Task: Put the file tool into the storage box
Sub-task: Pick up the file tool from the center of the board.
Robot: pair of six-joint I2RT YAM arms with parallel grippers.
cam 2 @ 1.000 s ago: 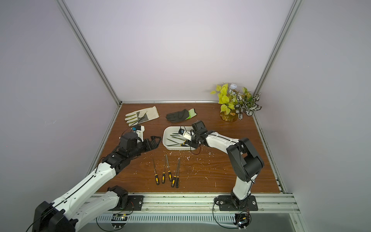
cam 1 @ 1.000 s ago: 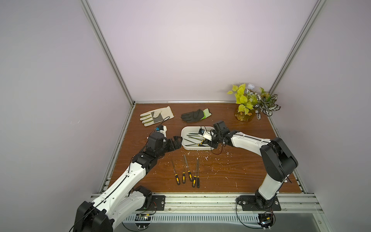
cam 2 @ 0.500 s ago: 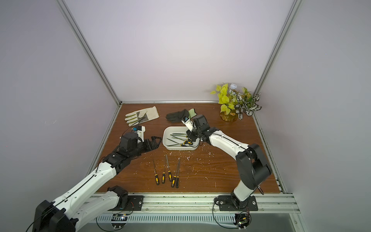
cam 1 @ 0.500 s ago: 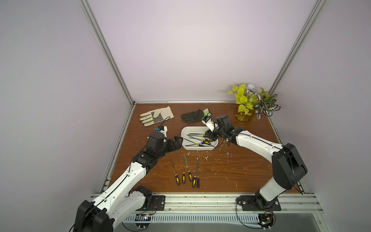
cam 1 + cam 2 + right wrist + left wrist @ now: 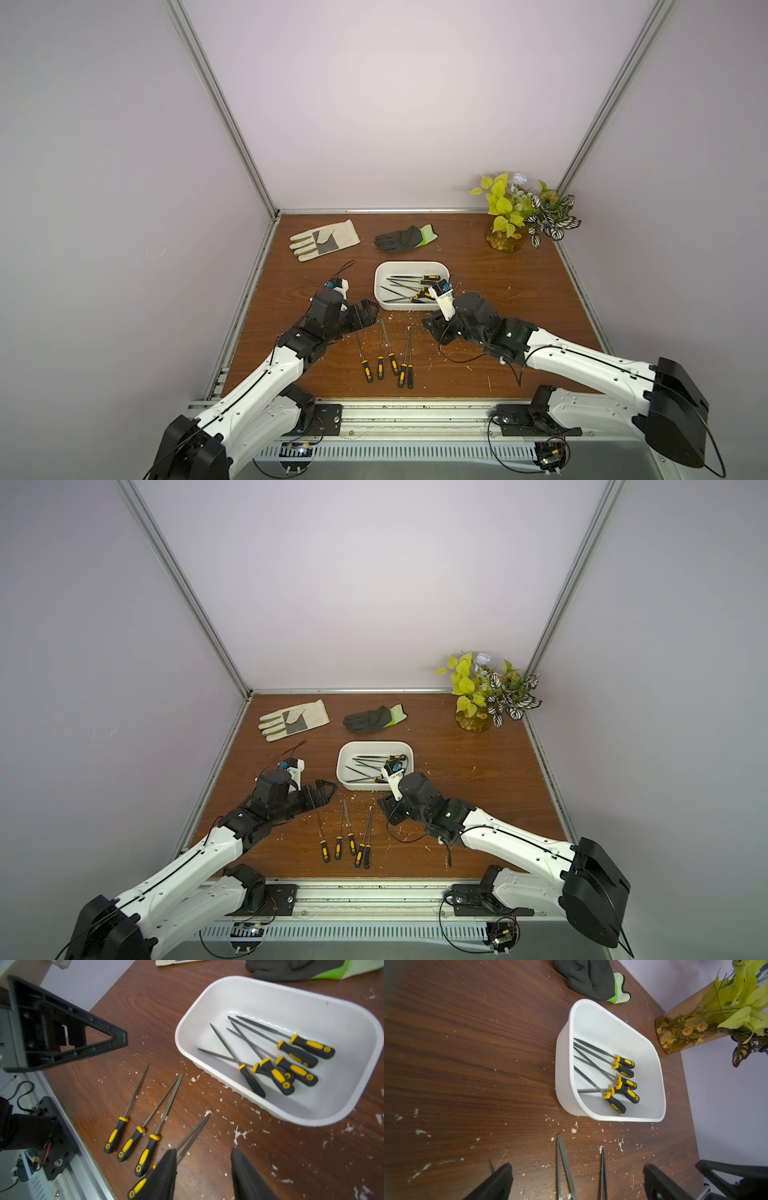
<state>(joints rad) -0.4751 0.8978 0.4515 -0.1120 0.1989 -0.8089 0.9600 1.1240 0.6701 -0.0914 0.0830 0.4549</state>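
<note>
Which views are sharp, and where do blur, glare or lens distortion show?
Both top views: soft even light, sharp, no glare on the storage box. Left wrist view: crisp at centre, table edge bowed by the lens, one border darkened. Right wrist view: slightly smeared, the file handles in the box soft, the right gripper dark and out of focus.

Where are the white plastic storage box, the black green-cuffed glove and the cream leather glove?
white plastic storage box [image 5: 395, 306]: in a top view, near wall.
black green-cuffed glove [image 5: 398, 242]: in a top view, palm.
cream leather glove [image 5: 344, 233]: in a top view, cuff.
</note>
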